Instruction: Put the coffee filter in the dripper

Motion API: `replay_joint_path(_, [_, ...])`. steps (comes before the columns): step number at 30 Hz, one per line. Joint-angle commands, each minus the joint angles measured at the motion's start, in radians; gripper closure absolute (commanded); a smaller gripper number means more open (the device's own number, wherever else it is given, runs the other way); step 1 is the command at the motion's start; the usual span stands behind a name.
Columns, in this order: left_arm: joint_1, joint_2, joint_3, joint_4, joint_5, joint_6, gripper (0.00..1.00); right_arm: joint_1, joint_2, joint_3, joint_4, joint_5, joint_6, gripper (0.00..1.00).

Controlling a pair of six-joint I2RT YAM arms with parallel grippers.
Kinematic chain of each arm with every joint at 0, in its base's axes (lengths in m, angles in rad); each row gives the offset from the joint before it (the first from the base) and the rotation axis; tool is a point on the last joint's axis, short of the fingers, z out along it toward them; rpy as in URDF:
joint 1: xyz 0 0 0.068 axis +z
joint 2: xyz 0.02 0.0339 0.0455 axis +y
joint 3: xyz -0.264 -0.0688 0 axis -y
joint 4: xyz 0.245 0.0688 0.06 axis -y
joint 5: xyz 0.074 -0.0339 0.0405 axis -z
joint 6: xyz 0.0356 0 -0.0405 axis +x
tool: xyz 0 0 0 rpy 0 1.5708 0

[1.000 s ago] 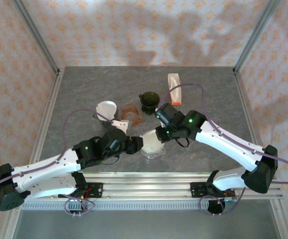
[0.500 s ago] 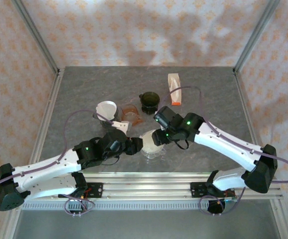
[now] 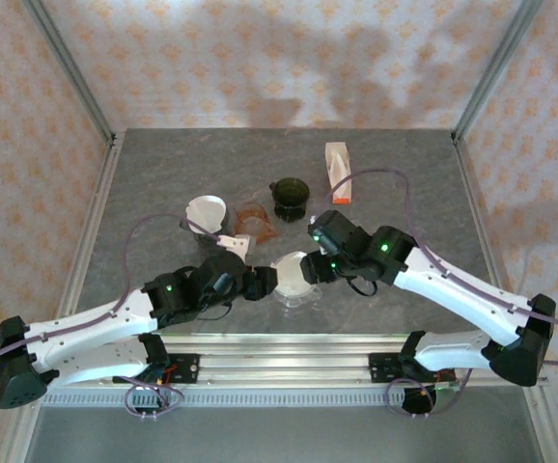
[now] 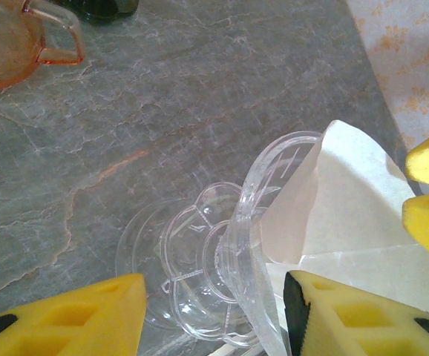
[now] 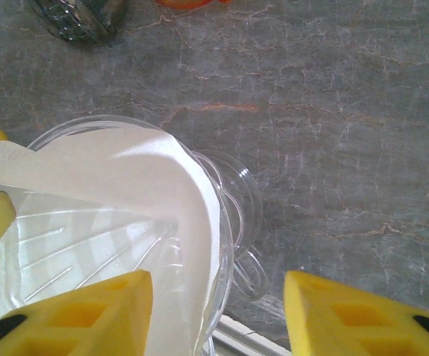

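Note:
The clear plastic dripper (image 3: 298, 295) stands near the table's front edge, and the white paper coffee filter (image 3: 291, 270) lies inside its cone. In the left wrist view the filter (image 4: 348, 200) leans on the dripper (image 4: 192, 252) wall. My left gripper (image 4: 214, 285) is open and straddles that wall, one finger outside, one over the paper. My right gripper (image 5: 218, 285) is open too, astride the opposite rim of the dripper (image 5: 238, 194), with the filter (image 5: 125, 170) free of its fingers. From above, the left gripper (image 3: 271, 280) and right gripper (image 3: 314, 270) flank the dripper.
Behind the dripper stand an orange cup (image 3: 255, 220), a dark green cup (image 3: 289, 196) and a dark grey see-through cup with white paper filters in it. A white and orange packet (image 3: 338, 172) lies further back. The table's front rail runs just below the dripper.
The right arm has swung a little to the right and its jaws stand wider than a second ago. The filter stays in the dripper. The left arm has not moved.

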Motion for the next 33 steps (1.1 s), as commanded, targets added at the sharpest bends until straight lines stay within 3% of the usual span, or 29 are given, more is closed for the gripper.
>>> replay_joint_path(1, [-0.007,0.008,-0.014,0.022,0.004,-0.014,0.47,0.011,-0.006,-0.016,-0.019,0.036,0.015,0.60])
replay_joint_path(7, [-0.007,0.007,-0.017,0.024,0.004,-0.016,0.47,0.018,-0.003,-0.024,-0.019,0.042,0.016,0.81])
replay_joint_path(11, [-0.007,0.006,-0.016,0.028,0.006,-0.016,0.46,0.024,0.006,-0.021,-0.026,0.049,0.012,0.89])
replay_joint_path(22, [-0.005,-0.047,-0.026,0.055,0.000,-0.032,0.37,0.034,0.015,-0.014,-0.035,0.065,0.005,0.92])
replay_joint_path(28, [-0.005,-0.051,-0.022,0.011,-0.028,-0.029,0.44,0.036,0.015,-0.007,-0.031,0.061,0.005,0.90])
replay_joint_path(33, [-0.006,-0.047,-0.037,0.017,-0.030,-0.036,0.44,0.037,0.019,-0.004,-0.031,0.058,0.006,0.90])
